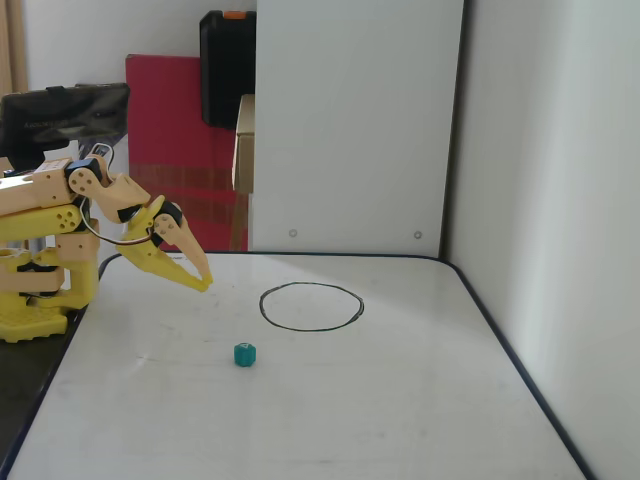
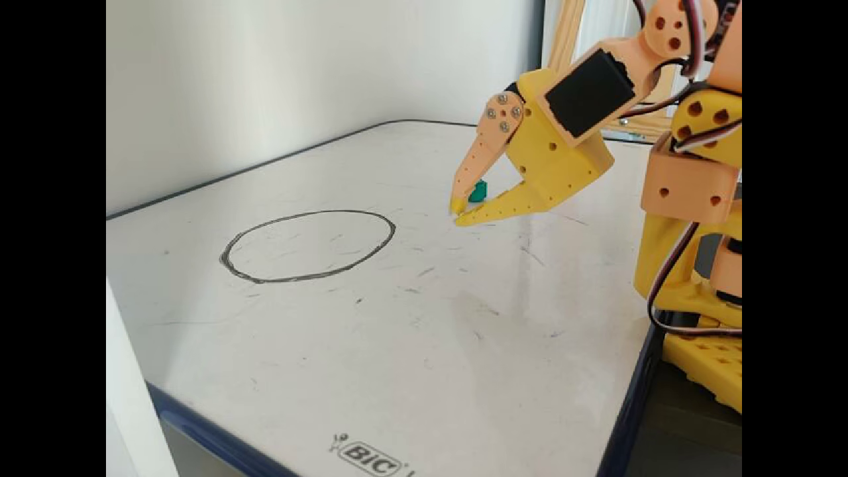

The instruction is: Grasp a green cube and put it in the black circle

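The green cube (image 1: pixel 245 354) lies on the white board (image 1: pixel 400 420), short of the black circle (image 1: pixel 261 306) and to its left in a fixed view. My gripper (image 1: pixel 205 283) hangs over the board's left part, apart from the cube, its yellow fingers closed tip to tip with nothing between them. In the other fixed view the cube (image 2: pixel 477 191) shows behind the gripper (image 2: pixel 458 215), seen through the gap above the tips. There the circle (image 2: pixel 291 279) lies left of the gripper on the board (image 2: pixel 397 364).
The arm's yellow base (image 1: pixel 30 300) stands off the board's left edge; in the other fixed view the base (image 2: pixel 689 265) is at the right. A white panel (image 1: pixel 350 120) rises behind the board and a wall (image 1: pixel 560 200) runs along its right side.
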{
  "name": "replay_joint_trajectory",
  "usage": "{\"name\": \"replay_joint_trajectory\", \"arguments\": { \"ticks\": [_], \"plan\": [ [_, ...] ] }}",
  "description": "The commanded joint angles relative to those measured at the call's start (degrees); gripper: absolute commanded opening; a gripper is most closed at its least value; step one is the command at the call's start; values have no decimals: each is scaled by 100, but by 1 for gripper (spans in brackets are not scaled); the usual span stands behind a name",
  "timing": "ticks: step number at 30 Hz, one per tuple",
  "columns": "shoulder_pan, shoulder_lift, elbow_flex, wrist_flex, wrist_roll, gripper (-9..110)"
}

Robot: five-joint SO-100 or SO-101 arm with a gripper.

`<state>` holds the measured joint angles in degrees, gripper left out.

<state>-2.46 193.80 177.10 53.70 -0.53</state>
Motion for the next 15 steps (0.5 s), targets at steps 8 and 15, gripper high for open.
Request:
{"name": "replay_joint_trajectory", "arguments": {
  "ticks": [8,15],
  "plan": [
    [-18,-9,176,-79,-44,0],
    [53,-202,-237,176,0,0]
  ]
}}
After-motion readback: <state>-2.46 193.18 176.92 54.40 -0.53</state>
